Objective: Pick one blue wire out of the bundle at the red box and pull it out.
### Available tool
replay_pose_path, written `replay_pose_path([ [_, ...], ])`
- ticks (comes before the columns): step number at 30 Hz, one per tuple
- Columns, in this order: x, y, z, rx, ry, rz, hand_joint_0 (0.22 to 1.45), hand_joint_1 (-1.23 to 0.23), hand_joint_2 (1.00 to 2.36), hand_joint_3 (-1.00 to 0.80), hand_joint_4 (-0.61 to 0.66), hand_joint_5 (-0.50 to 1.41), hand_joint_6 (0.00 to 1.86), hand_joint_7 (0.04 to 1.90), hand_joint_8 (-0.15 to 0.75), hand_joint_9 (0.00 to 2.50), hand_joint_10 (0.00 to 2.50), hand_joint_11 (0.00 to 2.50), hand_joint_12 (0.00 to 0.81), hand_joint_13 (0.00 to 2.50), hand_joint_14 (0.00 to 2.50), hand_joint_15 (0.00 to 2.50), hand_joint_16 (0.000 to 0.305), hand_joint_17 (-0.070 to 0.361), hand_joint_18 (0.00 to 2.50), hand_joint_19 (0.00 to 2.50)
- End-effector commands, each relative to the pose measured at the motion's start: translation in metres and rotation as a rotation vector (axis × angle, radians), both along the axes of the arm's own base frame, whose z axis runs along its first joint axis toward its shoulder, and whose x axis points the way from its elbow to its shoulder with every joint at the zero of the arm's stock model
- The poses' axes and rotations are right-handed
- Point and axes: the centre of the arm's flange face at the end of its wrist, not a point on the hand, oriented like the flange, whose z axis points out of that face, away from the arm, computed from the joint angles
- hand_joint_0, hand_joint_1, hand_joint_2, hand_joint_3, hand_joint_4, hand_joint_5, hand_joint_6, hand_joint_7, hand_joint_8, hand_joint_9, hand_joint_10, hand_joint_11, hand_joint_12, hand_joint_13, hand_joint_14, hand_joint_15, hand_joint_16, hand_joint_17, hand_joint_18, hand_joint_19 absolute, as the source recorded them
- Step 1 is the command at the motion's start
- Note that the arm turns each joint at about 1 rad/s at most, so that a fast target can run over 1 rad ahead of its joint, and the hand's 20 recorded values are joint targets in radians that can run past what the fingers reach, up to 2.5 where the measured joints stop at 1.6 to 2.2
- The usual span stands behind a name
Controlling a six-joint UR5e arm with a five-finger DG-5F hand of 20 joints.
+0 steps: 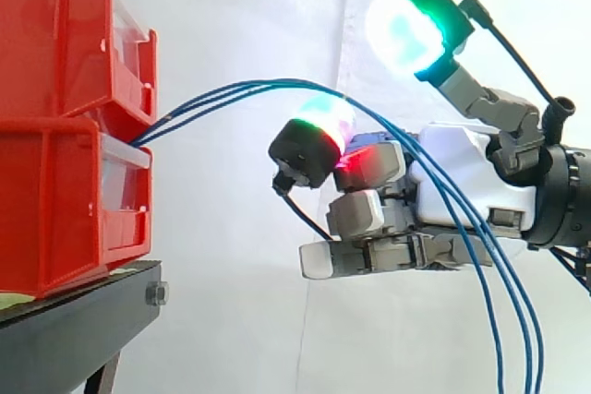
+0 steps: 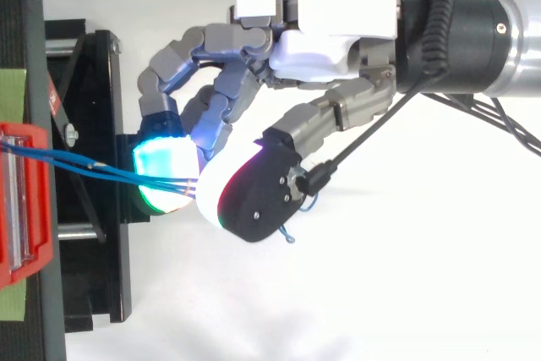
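Side view: from my remote station I watch the hand (image 1: 462,173) at centre right. It faces the stacked red bins (image 1: 55,209), which sit on the black stand (image 1: 74,320) at the left edge. The blue wires (image 1: 231,91) leave the gap between the two bins, arch across the white curtain (image 1: 240,6), pass over the curled fingers and hang down to the lower right corner. The thumb is lifted clear at upper right, its pad (image 1: 406,29) glowing green – held open over the wires, opposite the other lit fingertip.

Top view: the wires (image 2: 84,162) run from the red box (image 2: 25,209) at the left edge in beneath the raised thumb, whose pad overlaps a cyan-green fingertip (image 2: 165,171) in this view. The fingers are curled but not closed on the wires, which pass through the open gap between those two pads. The hand (image 2: 338,31) reaches in from the upper right, so a pull would draw the wires away from the box. Several strands seem to pass through the gap – the task wants one, so I judge the separating step is not yet done.
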Motion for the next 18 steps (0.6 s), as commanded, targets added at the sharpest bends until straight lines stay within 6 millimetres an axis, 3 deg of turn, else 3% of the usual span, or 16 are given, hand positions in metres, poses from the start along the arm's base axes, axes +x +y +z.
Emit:
replay_pose_path([
  [1, -0.0001, 0.0000, -0.0002, 0.000, 0.000, 0.000, 0.46, -0.82, 1.00, -0.50, 0.17, -0.14, 0.86, 1.08, 0.300, 1.01, 0.02, 1.12, 0.405, 0.89, 0.03, 0.91, 0.065, 0.147, 0.43, 0.49],
  [7, 0.0003, 0.0000, 0.0005, 0.000, -0.001, 0.000, 0.54, -0.86, 1.00, -0.50, 0.14, -0.13, 0.87, 1.12, 0.274, 0.99, 0.02, 1.12, 0.376, 0.86, 0.03, 0.92, 0.060, 0.135, 0.38, 0.49],
  [18, 0.0000, 0.0000, 0.0000, 0.000, -0.001, 0.000, 0.61, -0.87, 1.02, -0.24, 0.03, -0.13, 0.89, 1.22, 0.264, 1.01, 0.03, 1.14, 0.363, 0.87, 0.03, 0.92, 0.056, 0.126, 0.41, 0.49],
])
